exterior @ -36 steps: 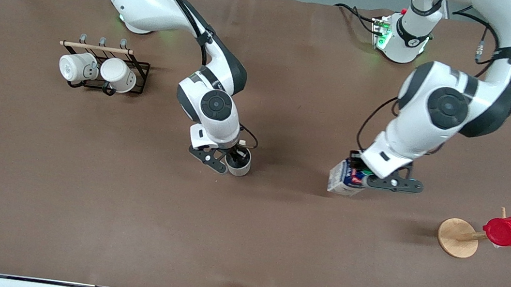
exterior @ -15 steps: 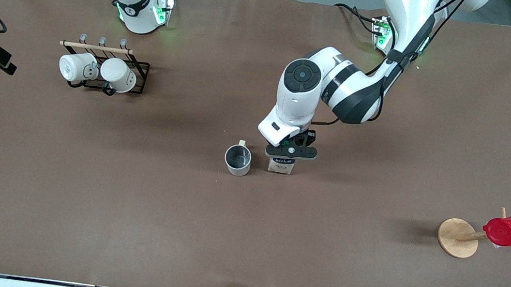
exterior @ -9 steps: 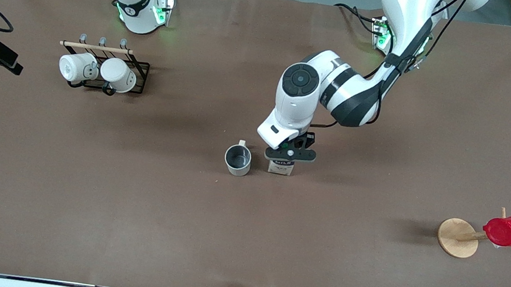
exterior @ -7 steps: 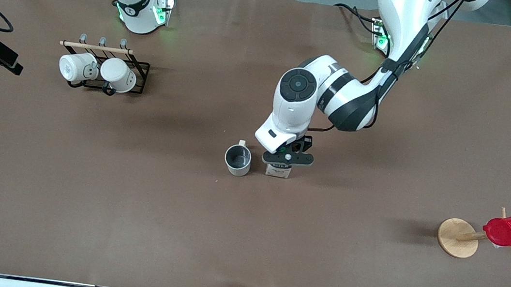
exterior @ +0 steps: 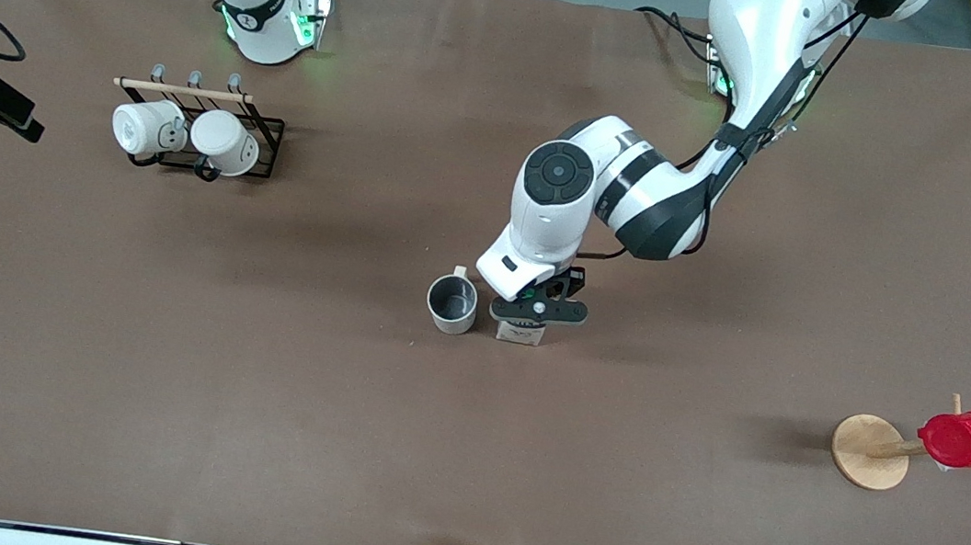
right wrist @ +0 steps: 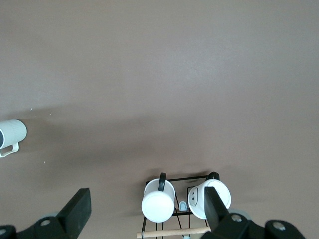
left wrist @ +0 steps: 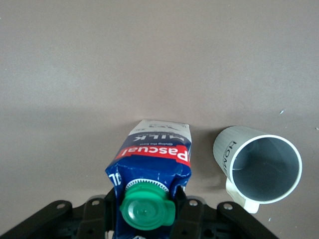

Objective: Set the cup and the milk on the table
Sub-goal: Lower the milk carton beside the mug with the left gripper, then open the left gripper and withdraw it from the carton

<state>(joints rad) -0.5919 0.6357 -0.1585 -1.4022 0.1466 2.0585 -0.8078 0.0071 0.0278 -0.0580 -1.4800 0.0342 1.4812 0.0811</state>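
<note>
The cup [exterior: 452, 303], off-white with a dark grey inside, stands upright on the brown table [exterior: 246, 410] near the middle. It also shows in the left wrist view [left wrist: 259, 164] and small in the right wrist view [right wrist: 11, 134]. My left gripper [exterior: 538, 310] is shut on the milk [exterior: 521, 333], a blue and white carton with a green cap [left wrist: 147, 211]. It holds the carton upright by its top, right beside the cup and low at the table. My right gripper [right wrist: 147, 204] is open and empty, high over the mug rack at the right arm's end.
A black wire rack [exterior: 266, 139] with two white mugs [exterior: 147, 127] stands toward the right arm's end. A red ribbed cup [exterior: 967, 440] hangs on a wooden stand [exterior: 869, 452] toward the left arm's end, nearer the front camera.
The right gripper has let go of the cup and drawn back over the rack. The left gripper has carried the milk across to beside the cup and lowered it.
</note>
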